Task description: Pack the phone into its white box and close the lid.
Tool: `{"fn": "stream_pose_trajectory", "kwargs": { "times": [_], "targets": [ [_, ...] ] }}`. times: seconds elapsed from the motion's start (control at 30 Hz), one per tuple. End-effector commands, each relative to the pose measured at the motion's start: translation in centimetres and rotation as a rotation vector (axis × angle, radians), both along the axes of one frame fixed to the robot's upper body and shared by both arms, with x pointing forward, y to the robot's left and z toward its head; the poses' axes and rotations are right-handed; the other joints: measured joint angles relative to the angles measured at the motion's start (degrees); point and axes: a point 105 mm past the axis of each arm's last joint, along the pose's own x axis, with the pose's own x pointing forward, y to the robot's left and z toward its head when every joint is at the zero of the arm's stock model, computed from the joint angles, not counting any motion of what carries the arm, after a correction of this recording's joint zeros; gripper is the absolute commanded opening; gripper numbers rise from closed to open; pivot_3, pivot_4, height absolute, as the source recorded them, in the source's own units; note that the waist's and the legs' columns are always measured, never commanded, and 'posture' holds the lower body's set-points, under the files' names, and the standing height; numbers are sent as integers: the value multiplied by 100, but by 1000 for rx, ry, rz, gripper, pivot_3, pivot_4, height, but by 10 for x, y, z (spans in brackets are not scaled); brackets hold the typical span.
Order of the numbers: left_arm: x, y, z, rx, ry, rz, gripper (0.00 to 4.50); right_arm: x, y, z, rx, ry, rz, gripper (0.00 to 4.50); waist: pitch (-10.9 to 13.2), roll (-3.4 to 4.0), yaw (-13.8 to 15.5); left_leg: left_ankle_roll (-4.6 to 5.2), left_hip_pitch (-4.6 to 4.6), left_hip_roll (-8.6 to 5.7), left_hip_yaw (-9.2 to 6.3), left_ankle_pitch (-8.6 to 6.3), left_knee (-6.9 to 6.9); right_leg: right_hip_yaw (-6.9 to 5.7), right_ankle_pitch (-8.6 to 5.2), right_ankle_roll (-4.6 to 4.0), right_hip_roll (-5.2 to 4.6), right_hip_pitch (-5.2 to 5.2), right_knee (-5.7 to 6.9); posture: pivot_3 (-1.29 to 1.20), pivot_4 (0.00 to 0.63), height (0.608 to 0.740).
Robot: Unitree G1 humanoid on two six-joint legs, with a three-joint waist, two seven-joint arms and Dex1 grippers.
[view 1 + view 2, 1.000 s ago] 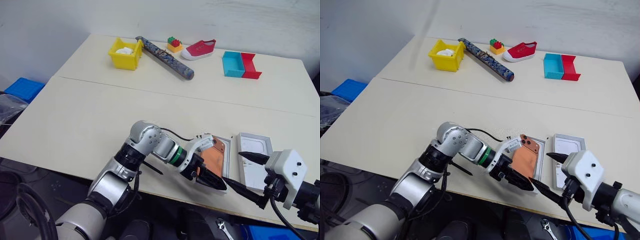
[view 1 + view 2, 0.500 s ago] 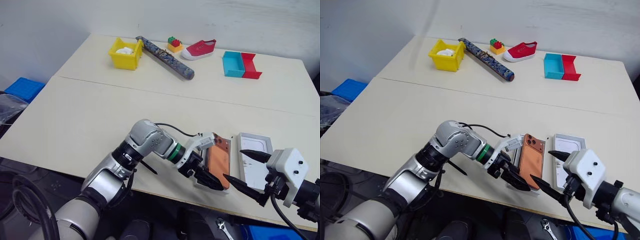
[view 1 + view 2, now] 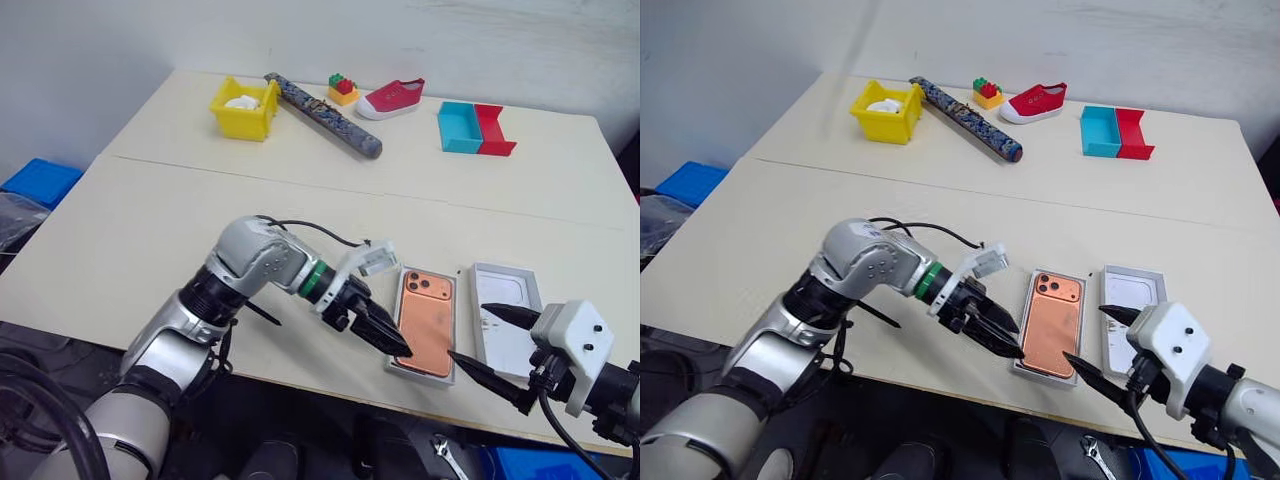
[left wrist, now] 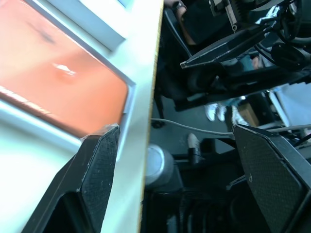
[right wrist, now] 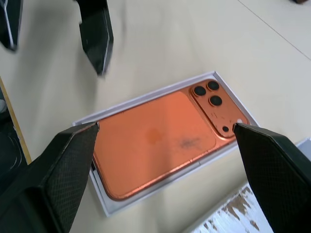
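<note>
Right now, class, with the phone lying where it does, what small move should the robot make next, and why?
Probably reach the right gripper to the lid: the phone already lies flat in the white box, both grippers are open, and the lid lies uncovered beside it.

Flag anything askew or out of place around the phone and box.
Nothing stands out. The phone lies flat and square inside the box, camera side up. The lid lies beside it, open side up, not yet fitted.

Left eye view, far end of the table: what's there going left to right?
Yellow bin → patterned tube → toy bricks → red shoe → blue tray → red tray.
</note>
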Motion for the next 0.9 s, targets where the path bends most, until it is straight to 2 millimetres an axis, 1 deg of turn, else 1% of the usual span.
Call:
{"fn": "stream_pose_trajectory", "kwargs": {
  "times": [0.03,0.1,0.17,0.2,0.23,0.27,0.33,0.4,0.53,0.63,0.8,0.83,0.87,0.9],
  "targets": [
    [19,18,14,-108,-158,58,3895,4,-8,0,2,1,-116,4500,0,0,0,0,0,0,0,0,0,0,0,-1,0,0,1,0,150,740],
    [26,27,18,-149,-236,72,3895,9,-15,-2,25,13,-205,4500,0,0,13,0,0,1,0,0,2,0,0,-1,0,0,1,0,150,740],
    [30,40,27,-225,-381,50,3895,15,-20,-8,51,29,-311,4500,-1,1,22,0,-2,0,-1,0,4,-2,0,-2,-1,0,0,0,150,740],
    [28,45,29,-245,-437,16,4224,17,-21,-11,57,45,-349,4500,-1,1,17,0,-3,0,-2,0,3,-2,0,-2,-2,0,0,0,150,740],
    [26,52,29,-256,-495,-25,4427,19,-22,-16,61,59,-388,4500,-1,2,19,0,-4,1,-1,0,3,-3,0,-2,-1,-1,-1,0,150,740],
    [24,56,27,-254,-565,-66,4467,21,-23,-21,68,75,-422,4500,-2,3,18,0,-6,1,-1,0,2,-5,0,-3,-1,-2,-1,0,150,740],
    [22,62,22,-249,-652,-127,4467,24,-22,-30,87,105,-473,4500,-3,5,18,0,-7,2,-2,0,0,-8,-1,-4,-1,-2,-2,0,150,740],
    [20,62,22,-272,-690,-145,4467,28,-25,-39,98,133,-533,4500,-3,5,36,0,-8,0,-2,0,1,-8,-1,-4,-3,-1,-3,0,150,740],
    [28,55,33,-326,-752,-76,4467,41,-31,-51,124,145,-638,4500,-5,3,30,8,-16,-4,-4,1,7,-9,1,-1,-5,-1,5,0,150,740],
    [32,53,37,-337,-774,-52,4500,50,-33,-56,140,143,-668,3926,-5,3,1,10,-16,-4,-4,0,6,-9,1,-1,-3,-2,6,0,150,740],
    [33,54,39,-340,-773,-31,4500,56,-30,-64,160,150,-687,2245,-8,2,-23,10,-11,-3,-3,0,7,-7,1,-1,-2,-1,20,0,150,740],
    [33,54,38,-339,-770,-30,4500,57,-29,-63,168,146,-681,1987,-8,2,-27,10,-10,-3,-3,0,7,-7,1,-1,-2,-1,21,0,150,740],
    [32,54,37,-339,-769,-30,4500,57,-27,-61,182,138,-670,1628,-8,2,-26,10,-11,-4,-3,0,7,-6,1,-1,-2,-1,21,0,150,740],
    [32,54,36,-338,-764,-29,4500,56,-25,-58,195,134,-660,1628,-8,1,-25,10,-11,-4,-3,0,7,-7,1,-1,-2,-1,20,0,150,740]
  ]
}}
